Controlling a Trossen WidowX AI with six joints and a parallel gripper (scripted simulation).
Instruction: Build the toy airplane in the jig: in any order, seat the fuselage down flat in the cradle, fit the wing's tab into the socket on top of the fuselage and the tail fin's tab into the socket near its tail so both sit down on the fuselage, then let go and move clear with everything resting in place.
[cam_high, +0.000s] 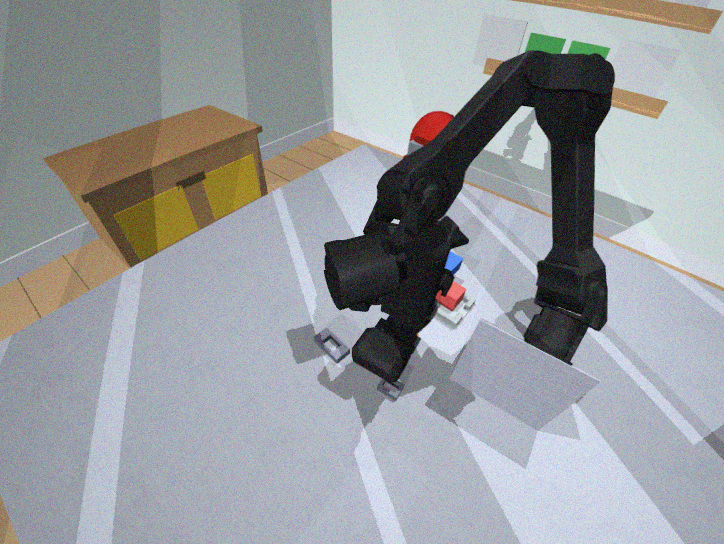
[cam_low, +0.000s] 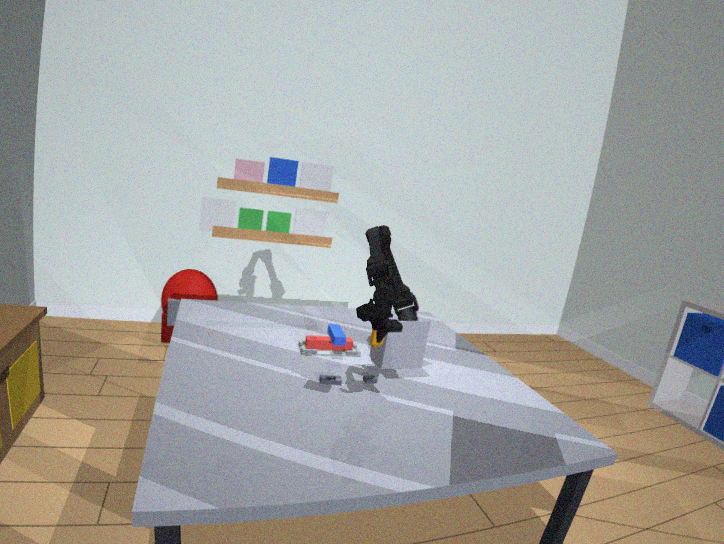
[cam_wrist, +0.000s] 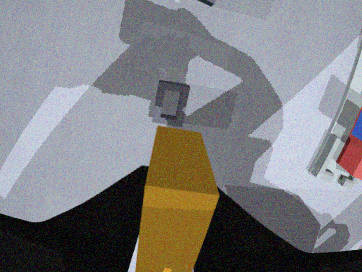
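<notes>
The red fuselage (cam_high: 451, 295) (cam_low: 318, 343) (cam_wrist: 349, 156) lies in the pale cradle (cam_high: 451, 318) (cam_low: 313, 352) (cam_wrist: 327, 151). The blue wing (cam_high: 453, 262) (cam_low: 335, 334) (cam_wrist: 358, 128) lies crosswise on top of the fuselage; its tab is hidden. My gripper (cam_low: 379, 337) (cam_wrist: 171, 179) is shut on the orange tail fin (cam_low: 375, 338) (cam_wrist: 175, 222). It holds the fin above the table, to the right of the cradle in the exterior view. The fin is hidden behind the arm in the top view. The fuselage's tail socket cannot be made out.
A small dark holder frame (cam_high: 390, 392) (cam_low: 369, 379) (cam_wrist: 173, 83) stands empty below the gripper. A larger empty holder frame (cam_high: 340, 355) (cam_low: 330, 379) stands beside it. A grey upright panel (cam_high: 523, 374) (cam_low: 407, 345) stands near the arm's base.
</notes>
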